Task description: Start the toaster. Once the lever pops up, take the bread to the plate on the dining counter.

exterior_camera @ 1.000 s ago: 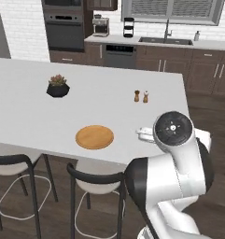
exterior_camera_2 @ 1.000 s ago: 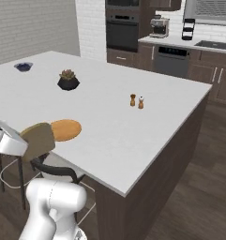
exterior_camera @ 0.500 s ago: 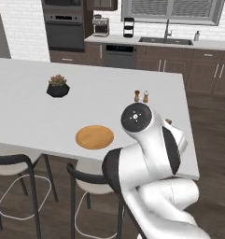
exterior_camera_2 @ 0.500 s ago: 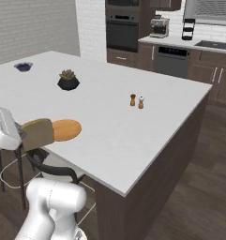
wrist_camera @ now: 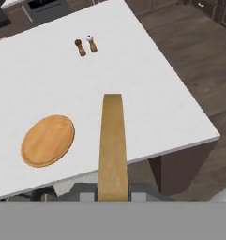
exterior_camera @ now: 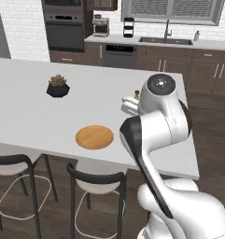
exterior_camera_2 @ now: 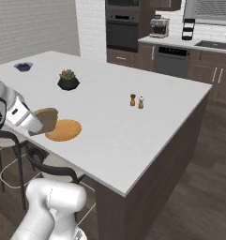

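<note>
Hand view, bread [wrist_camera: 112,145] gripped, plate [wrist_camera: 48,140] beside

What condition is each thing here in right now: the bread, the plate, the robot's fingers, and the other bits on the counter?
bread: held edge-on in the fingers, above the dining counter, not on the plate.
plate: flat on the counter, nothing on it.
fingers: closed on the bread.
salt and pepper shakers: upright, side by side.
succulent pot: upright.

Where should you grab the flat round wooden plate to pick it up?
Probably by the rim of the plate, from the side nearest the counter edge. It lies flat and thin, so only its edge offers anything to pinch, and nothing crowds that side.
</note>
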Motion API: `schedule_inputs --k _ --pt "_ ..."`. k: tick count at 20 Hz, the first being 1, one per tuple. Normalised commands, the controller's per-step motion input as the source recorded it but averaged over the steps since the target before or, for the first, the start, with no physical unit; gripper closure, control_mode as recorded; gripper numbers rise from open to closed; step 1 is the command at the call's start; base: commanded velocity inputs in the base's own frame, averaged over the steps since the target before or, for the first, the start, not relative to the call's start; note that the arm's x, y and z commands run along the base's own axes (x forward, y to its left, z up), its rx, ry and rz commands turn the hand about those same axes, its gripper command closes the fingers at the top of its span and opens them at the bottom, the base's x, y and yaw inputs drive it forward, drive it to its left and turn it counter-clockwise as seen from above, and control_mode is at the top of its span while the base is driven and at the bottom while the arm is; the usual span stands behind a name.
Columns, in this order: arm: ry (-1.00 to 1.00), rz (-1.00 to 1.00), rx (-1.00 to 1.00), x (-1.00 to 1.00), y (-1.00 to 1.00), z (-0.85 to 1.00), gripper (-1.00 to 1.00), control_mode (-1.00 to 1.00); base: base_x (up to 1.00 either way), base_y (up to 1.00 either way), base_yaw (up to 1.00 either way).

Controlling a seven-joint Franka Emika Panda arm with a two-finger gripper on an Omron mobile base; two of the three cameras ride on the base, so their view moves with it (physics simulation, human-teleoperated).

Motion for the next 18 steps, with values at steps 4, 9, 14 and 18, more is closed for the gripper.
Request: schedule_inputs --k 4,9,14,18 --pt "0.0 0.36 0.28 0.49 0.0 0.0 1.0 -1.0 0.0 0.0 0.0" --pt "0.0 0.41 0.37 0.34 0.0 0.0 1.0 -1.0 0.0 0.0 0.0" --pt "0.0 0.46 0.39 0.22 0.0 0.0 1.0 -1.0 0.0 0.0 0.0" --pt "0.0 0.34 0.32 0.06 0.0 -0.16 1.0 -1.0 0.0 0.0 0.0"
